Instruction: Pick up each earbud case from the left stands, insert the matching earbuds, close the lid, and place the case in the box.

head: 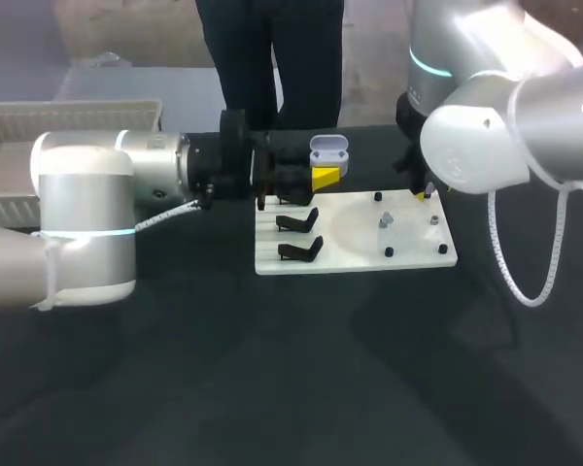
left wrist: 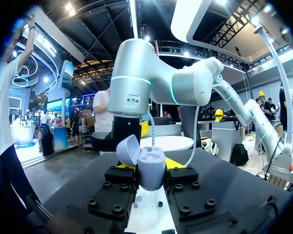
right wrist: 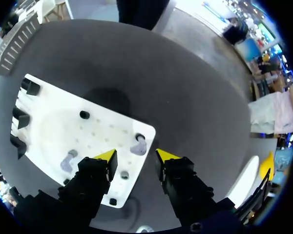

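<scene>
Earbud case (left wrist: 151, 165), pale lavender plastic, lid flipped open, clamped from both sides between yellow tips of left gripper (head: 323, 173). Held off the surface, over far left part of board, clear of everything below.

Nearest: dark table (head: 272, 388), then flat white rectangular board (head: 360, 258) lying on it. On board's left part, black angled stands (head: 299, 250), two showing bare in head view, one behind the other. On right part, small black pegs (head: 389, 252) near the corners, plus two pale lavender earbuds, one (head: 387, 220) toward the middle.

Further back, right gripper (right wrist: 135, 156) over board's far right corner, fingers apart, gripping nothing. Second earbud (right wrist: 138, 146) on board just ahead of and below the gap, beside a peg.

Farthest, at far left: beige slatted plastic box (head: 68, 116), well apart from board.
</scene>
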You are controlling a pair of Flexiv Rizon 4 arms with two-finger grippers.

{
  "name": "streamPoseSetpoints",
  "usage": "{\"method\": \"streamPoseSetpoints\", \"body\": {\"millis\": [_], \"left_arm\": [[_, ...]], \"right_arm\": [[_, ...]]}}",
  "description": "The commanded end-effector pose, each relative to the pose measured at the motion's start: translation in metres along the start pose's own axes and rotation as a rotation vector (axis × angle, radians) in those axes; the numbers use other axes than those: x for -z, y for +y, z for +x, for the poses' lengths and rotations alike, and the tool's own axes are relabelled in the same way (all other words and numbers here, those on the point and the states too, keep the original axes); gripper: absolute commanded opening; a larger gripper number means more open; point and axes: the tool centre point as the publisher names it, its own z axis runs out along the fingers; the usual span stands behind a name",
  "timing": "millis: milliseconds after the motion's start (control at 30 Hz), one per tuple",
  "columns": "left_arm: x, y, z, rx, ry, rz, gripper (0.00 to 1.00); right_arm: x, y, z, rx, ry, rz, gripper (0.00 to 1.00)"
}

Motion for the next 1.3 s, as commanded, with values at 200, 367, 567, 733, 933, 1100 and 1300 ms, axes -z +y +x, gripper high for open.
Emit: {"method": "streamPoseSetpoints", "body": {"millis": [200, 367, 567, 733, 933, 1100, 1300], "left_arm": [[-0.0001, -0.0005, 0.0009, -0.004, -0.004, -0.004, 0.00], [-0.0001, -0.0005, 0.0009, -0.004, -0.004, -0.004, 0.00], [-0.0001, -0.0005, 0.0009, -0.004, -0.004, -0.004, 0.00], [-0.0001, -0.0005, 0.0009, -0.004, -0.004, -0.004, 0.00], [-0.0001, -0.0005, 0.0009, -0.004, -0.004, -0.004, 0.00], [-0.0001, -0.0005, 0.0009, -0.004, -0.004, -0.004, 0.00], [-0.0001, -0.0005, 0.0009, -0.004, -0.004, -0.004, 0.00]], "right_arm": [[-0.0057, 0.0003, -0.0068, -0.009, 0.004, -0.005, 0.49], [-0.0069, 0.0001, -0.0084, -0.014, 0.003, -0.007, 0.46], [-0.0068, -0.0007, -0.0089, -0.019, 0.002, -0.007, 0.45], [-0.0066, -0.0012, -0.0089, -0.025, 0.003, -0.007, 0.42], [-0.0075, -0.0027, -0.0069, -0.034, 0.004, -0.008, 0.41], [-0.0074, -0.0028, -0.0072, -0.037, 0.006, -0.008, 0.36], [-0.0087, -0.0034, -0.0088, -0.038, 0.010, -0.008, 0.33]]}}
